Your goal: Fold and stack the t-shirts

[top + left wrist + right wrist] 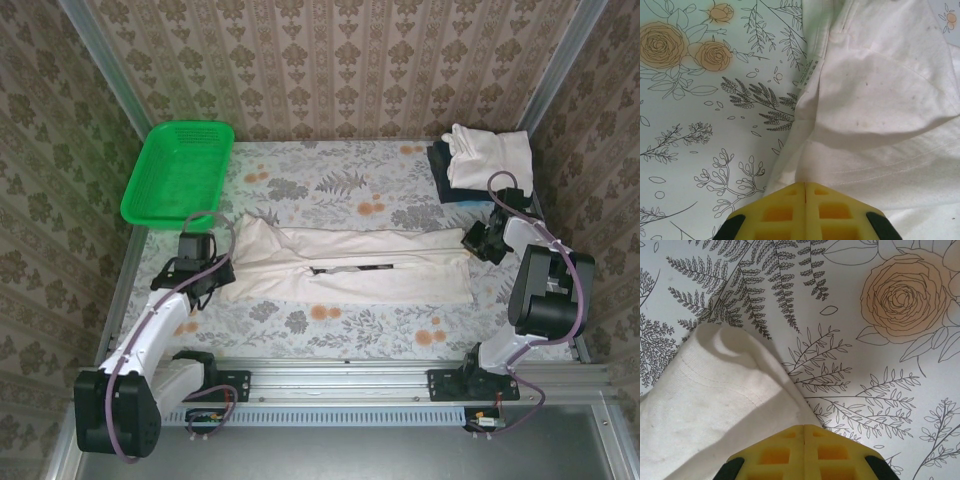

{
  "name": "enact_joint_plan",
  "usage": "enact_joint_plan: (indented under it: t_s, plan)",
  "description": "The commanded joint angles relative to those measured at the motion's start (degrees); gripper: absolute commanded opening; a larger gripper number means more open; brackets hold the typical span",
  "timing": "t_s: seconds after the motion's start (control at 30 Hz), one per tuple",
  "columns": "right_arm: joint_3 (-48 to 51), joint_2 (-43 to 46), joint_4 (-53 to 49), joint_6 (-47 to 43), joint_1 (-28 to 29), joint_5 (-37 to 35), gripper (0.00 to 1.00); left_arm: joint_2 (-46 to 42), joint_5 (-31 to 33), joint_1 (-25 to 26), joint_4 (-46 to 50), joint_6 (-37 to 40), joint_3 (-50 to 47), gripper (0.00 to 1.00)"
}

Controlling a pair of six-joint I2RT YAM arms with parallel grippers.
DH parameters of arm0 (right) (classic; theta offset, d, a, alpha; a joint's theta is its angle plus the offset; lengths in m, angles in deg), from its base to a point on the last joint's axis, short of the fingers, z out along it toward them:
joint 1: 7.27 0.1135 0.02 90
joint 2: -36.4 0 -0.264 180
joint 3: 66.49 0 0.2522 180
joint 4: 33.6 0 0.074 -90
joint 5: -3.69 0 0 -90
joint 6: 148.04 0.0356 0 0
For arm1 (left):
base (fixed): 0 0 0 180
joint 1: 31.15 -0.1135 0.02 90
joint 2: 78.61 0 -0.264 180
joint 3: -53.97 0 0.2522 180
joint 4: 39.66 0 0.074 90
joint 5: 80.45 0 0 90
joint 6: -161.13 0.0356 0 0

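Stretching across the flowered table, the cream t-shirt is pinched at either end: left gripper closed on cloth, right gripper likewise.

Matt cream cloth t-shirt, smooth printed table cover, glossy plastic basket.

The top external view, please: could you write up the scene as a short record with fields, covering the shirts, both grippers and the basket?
spread t-shirt: cream, laid out lengthwise across the middle of the table
left gripper: shut on the spread t-shirt's left end
right gripper: shut on its right corner
pile: cream t-shirt lying on navy t-shirt, far right corner
green basket: far left corner, empty
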Motion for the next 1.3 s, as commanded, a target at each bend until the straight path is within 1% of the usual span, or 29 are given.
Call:
enact_joint_plan:
  t_s: [0.0, 0.07, 0.13, 0.2, 0.3, 0.33, 0.37, 0.4, 0.43, 0.47, 0.5, 0.57, 0.67, 0.73, 0.77, 0.87, 0.93, 1.1, 1.23, 1.27]
  plan:
    - [-0.7, -0.2, 0.6, -0.9, -0.2, 0.5, 0.00, 0.1, 0.7, -0.5, -0.8, -1.0, -0.9, 0.00]
    - [-3.1, -0.8, -0.1, -0.3, -0.1, 1.8, 0.00, 1.0, 0.5, -0.5, -1.8, -1.2, -0.4, 0.00]
    - [-6.8, -1.1, -0.5, 0.6, 0.5, 3.4, 0.00, 2.7, -0.7, -0.5, -2.9, -0.5, 2.9, 0.00]
    - [-11.9, -2.0, -1.1, 0.8, 1.6, 2.5, 0.00, 6.4, -0.8, -0.5, -4.4, 0.9, 8.1, 0.00]
    - [-18.0, -5.3, -4.6, 0.1, 2.3, 1.9, 0.00, 11.8, -0.4, -0.5, -3.9, 2.6, 15.3, 0.00]
    - [-18.8, -6.4, -5.5, 0.0, 2.4, 1.6, 0.02, 12.5, -0.9, -0.4, -3.9, 2.8, 16.2, 0.00]
    - [-18.8, -6.9, -5.8, -0.4, 2.5, 1.3, 0.09, 12.9, -1.2, -0.3, -4.6, 2.8, 15.9, 0.00]
    - [-18.3, -7.2, -5.6, -0.6, 2.5, 0.8, 0.22, 12.8, -1.6, -0.2, -5.6, 2.9, 14.8, 0.00]
    - [-18.1, -7.5, -5.6, -0.7, 2.4, 0.0, 0.38, 12.6, -1.6, -0.2, -6.3, 2.8, 13.6, 0.00]
    - [-18.1, -7.7, -6.1, -1.1, 2.4, -0.6, 0.47, 12.6, -1.6, -0.3, -6.6, 2.6, 12.6, 0.00]
    - [-17.7, -7.4, -6.3, -1.1, 2.5, -0.8, 0.48, 12.7, -1.6, -0.3, -6.6, 2.3, 11.9, 0.00]
    - [-15.8, -5.3, -5.6, -0.5, 2.7, -1.3, 0.50, 12.5, -2.0, -0.3, -6.5, 1.9, 10.7, 0.00]
    - [-10.4, -1.0, -1.9, 1.0, 4.0, -1.1, 0.52, 11.5, -1.6, -0.2, -6.9, 1.7, 9.2, 0.00]
    - [-8.3, -1.0, 1.8, 1.4, 4.9, 1.3, 0.50, 11.1, -1.0, -0.3, -7.2, 1.8, 8.6, 0.00]
    - [-8.4, -2.4, 2.9, 1.1, 5.4, 2.6, 0.50, 11.2, -0.9, -0.4, -7.2, 1.8, 8.6, 0.00]
    - [-13.3, -8.5, 0.5, -0.2, 7.0, 2.7, 0.44, 11.9, -0.8, -0.4, -6.6, 2.2, 8.9, 0.00]
    - [-16.1, -10.9, -0.5, -0.6, 8.0, -0.5, 0.42, 12.0, -0.7, -0.4, -6.5, 2.2, 8.9, 0.00]
    - [-22.0, -17.0, -1.1, -1.8, 8.4, -1.2, 0.42, 11.7, -0.4, -0.5, -7.3, 1.9, 8.2, 0.00]
    - [-24.7, -19.9, -1.1, -2.7, 8.7, -2.1, 0.43, 12.2, -0.5, -0.5, -7.6, 2.1, 8.3, 0.00]
    - [-25.8, -21.0, -2.6, -2.9, 8.7, -2.3, 0.43, 12.4, -0.5, -0.5, -7.7, 2.2, 8.3, 0.00]
